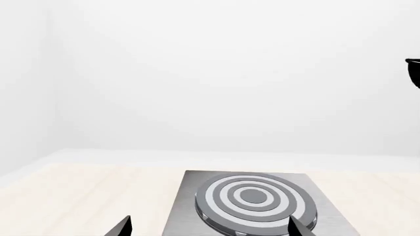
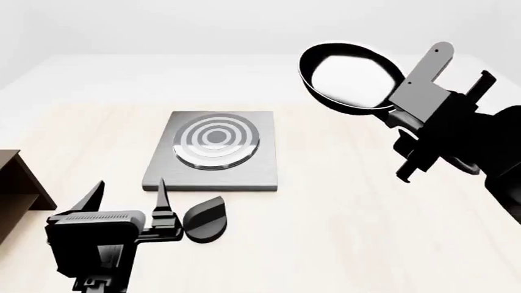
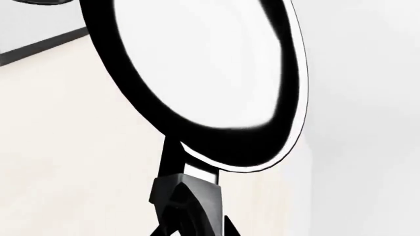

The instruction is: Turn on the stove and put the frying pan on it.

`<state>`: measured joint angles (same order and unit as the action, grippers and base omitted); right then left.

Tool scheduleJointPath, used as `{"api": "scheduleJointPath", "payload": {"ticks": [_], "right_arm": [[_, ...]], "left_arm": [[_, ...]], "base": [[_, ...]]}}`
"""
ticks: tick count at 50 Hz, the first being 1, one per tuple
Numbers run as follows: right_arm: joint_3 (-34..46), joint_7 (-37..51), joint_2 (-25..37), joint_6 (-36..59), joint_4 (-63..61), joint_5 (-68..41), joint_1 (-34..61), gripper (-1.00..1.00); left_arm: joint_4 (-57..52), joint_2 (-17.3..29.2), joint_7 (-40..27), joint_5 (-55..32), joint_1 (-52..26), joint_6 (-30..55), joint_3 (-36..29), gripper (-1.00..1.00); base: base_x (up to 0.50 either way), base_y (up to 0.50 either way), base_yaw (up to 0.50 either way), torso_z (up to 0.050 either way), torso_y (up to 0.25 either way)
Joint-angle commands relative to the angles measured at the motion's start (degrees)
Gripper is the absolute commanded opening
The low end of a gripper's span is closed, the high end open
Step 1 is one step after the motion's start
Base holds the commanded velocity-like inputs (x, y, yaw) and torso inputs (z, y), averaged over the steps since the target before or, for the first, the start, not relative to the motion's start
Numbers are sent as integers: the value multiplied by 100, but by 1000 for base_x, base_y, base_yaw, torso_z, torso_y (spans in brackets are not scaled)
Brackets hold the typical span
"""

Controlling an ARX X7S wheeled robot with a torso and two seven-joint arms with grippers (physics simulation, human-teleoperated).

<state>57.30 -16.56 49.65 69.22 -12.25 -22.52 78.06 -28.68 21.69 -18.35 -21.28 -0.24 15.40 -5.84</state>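
Pale wood tabletop (image 2: 350,232) fills the scene under plain white walls, with the stove (image 2: 244,171) lying flat on it as the landmark. Its ringed burner (image 2: 216,141) is bare. The small black knob (image 2: 205,218) sits on the table just in front of the stove's near edge; whether it has been turned cannot be told. The left gripper (image 2: 130,196) hovers just beside the knob, in front of the stove, its jaws spread and holding nothing. The frying pan (image 2: 352,76) is in the air, well off to the right of the stove and above the table, tilted so its glossy inside faces the camera. The right gripper (image 3: 187,219) is clamped on the pan's handle (image 3: 172,162). A dark brown shelf (image 2: 16,183) stands left of the stove. Judging by this, the pan is picked up but not yet placed; carrying it over the burner and lowering it remains.
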Motion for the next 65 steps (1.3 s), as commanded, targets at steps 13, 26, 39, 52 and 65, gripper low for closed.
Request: {"api": "scheduleJointPath", "payload": {"ticks": [13,26,39,52,65], "right_arm": [[-172,256,-845,-712,824,639,333,-100],[-120,268,-1326,-1064,1285,716,419,-100],[-105,312,-1639,-1308,1532,763,451,-100],[-40,301,-1995,-1577,1803,780,432,-100],[48,282,-2318,-1865,2142,822,409,-100]], "left_arm": [[56,29,-15,-34,-16,-48,5,100],[47,48,-30,-52,-13,-61,0,100],[50,56,-51,-43,-6,-87,-22,100],[84,57,-56,-55,4,-143,-22,100],[114,65,-62,-61,8,-187,-29,100]], "base": [[0,0,0,1,2],[0,0,0,0,2],[0,0,0,0,2],[0,0,0,1,2],[0,0,0,0,2]]}}
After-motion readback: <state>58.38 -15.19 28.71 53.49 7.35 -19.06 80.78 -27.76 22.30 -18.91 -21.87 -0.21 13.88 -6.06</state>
